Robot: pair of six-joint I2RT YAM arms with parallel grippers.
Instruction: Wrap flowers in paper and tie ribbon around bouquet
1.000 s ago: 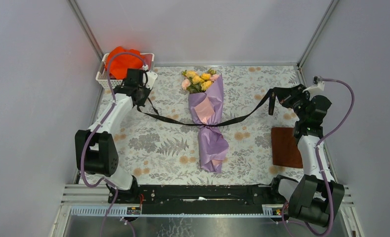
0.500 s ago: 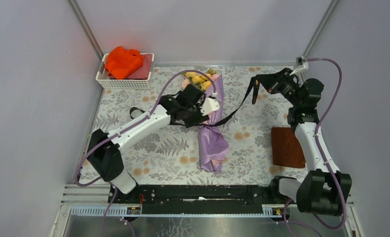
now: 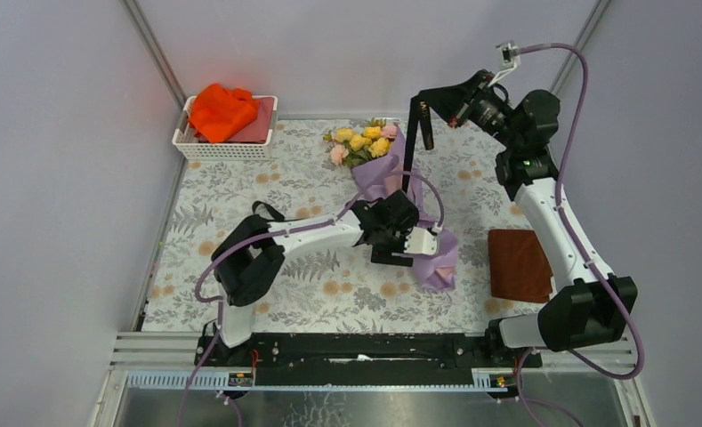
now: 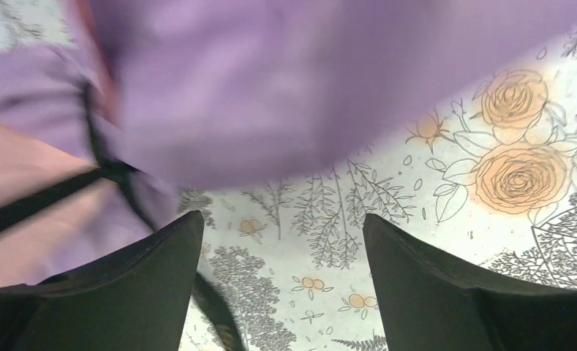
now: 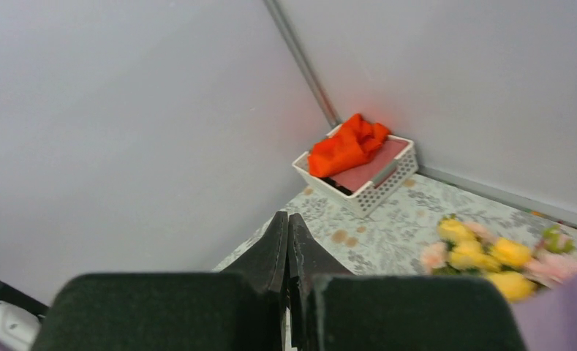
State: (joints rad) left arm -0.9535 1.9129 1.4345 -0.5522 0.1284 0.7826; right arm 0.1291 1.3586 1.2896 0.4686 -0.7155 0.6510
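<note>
The bouquet (image 3: 378,173) lies slanted across the middle of the table (image 3: 267,182), flowers (image 3: 363,142) pointing to the far side, and its lavender tail has swung well out to the right from where it lay a second ago. The ribbon (image 3: 409,151) is cinched at its waist, and the right end now climbs steeply to the right gripper (image 3: 454,96), raised high at the far right with its fingers pinched tight on the ribbon. Big change on the other side: the left gripper (image 4: 278,227) has let go of its ribbon end and crossed over from the basket (image 3: 227,142); it hovers over the paper (image 4: 285,88) with jaws spread wide, holding nothing. Looks like a regrip for the knot is coming.
</note>
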